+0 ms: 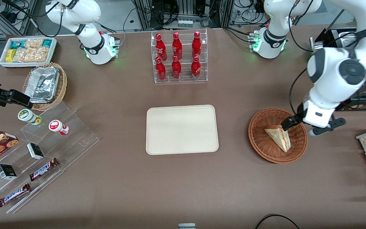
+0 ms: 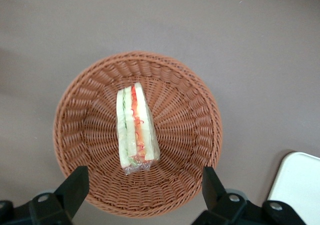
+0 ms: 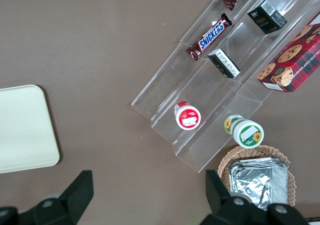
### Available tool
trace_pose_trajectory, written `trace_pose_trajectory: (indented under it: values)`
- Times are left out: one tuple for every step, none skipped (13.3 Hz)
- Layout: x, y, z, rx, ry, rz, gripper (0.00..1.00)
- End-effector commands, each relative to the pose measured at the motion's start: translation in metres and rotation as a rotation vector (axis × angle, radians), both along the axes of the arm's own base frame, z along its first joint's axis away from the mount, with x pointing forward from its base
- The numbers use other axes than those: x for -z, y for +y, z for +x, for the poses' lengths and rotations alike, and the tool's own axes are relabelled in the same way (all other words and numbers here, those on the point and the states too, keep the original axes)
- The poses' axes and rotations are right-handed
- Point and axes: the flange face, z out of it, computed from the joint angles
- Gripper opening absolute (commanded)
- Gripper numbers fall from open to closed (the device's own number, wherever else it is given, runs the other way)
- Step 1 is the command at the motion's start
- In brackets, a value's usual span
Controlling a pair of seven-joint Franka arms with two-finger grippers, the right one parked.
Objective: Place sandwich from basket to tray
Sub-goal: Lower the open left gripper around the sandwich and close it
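The gripper (image 2: 142, 190) hangs above the basket (image 2: 75, 110) with its jaws wide apart and holding nothing. The sandwich (image 2: 135, 130) lies in the basket, below and between the jaws. I think it should go straight down, with one finger on each bread side, then squeeze softly. The tray (image 1: 182, 129) waits nearby.

I see the basket (image 2: 75, 120) as rough woven wicker, reddish-brown and matt. The sandwich (image 2: 135, 130) sits in glossy clear film over soft pale bread. My hand (image 2: 142, 187), fingers spread above the basket, looks like matt black plastic. The tray (image 1: 182, 129) is smooth, matt cream; the surface (image 1: 183, 184) dull brown.
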Motion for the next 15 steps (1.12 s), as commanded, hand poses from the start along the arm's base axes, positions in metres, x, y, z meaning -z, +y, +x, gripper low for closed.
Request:
trace_pose_trajectory:
  values:
    - [0.026, 0.002, -0.023, -0.023, -0.014, 0.014, 1.0]
    - [0.035, 0.004, -0.024, -0.025, -0.012, 0.013, 1.0]
    - [0.047, 0.008, -0.026, -0.032, -0.009, 0.011, 1.0]
    - [0.055, 0.009, -0.026, -0.034, -0.01, 0.009, 1.0]
    - [0.066, 0.012, -0.026, -0.038, -0.014, 0.005, 1.0]
    - [0.079, 0.012, -0.025, -0.039, -0.011, 0.002, 1.0]
    - [0.088, 0.012, -0.025, -0.041, -0.013, -0.002, 1.0]
    - [0.096, 0.011, -0.024, -0.043, -0.013, -0.005, 1.0]
    - [0.104, 0.011, -0.024, -0.043, -0.005, -0.006, 1.0]
    - [0.113, 0.011, -0.024, -0.041, 0.006, -0.006, 1.0]
    - [0.12, 0.012, -0.024, -0.041, 0.009, -0.007, 1.0]
    - [0.127, 0.012, -0.023, -0.042, 0.005, -0.01, 1.0]
    - [0.133, 0.013, -0.022, -0.042, 0.0, -0.013, 0.99]
    - [0.135, 0.013, -0.021, -0.041, 0.0, -0.013, 0.8]
    - [0.134, 0.014, -0.02, -0.038, -0.001, -0.013, 0.52]
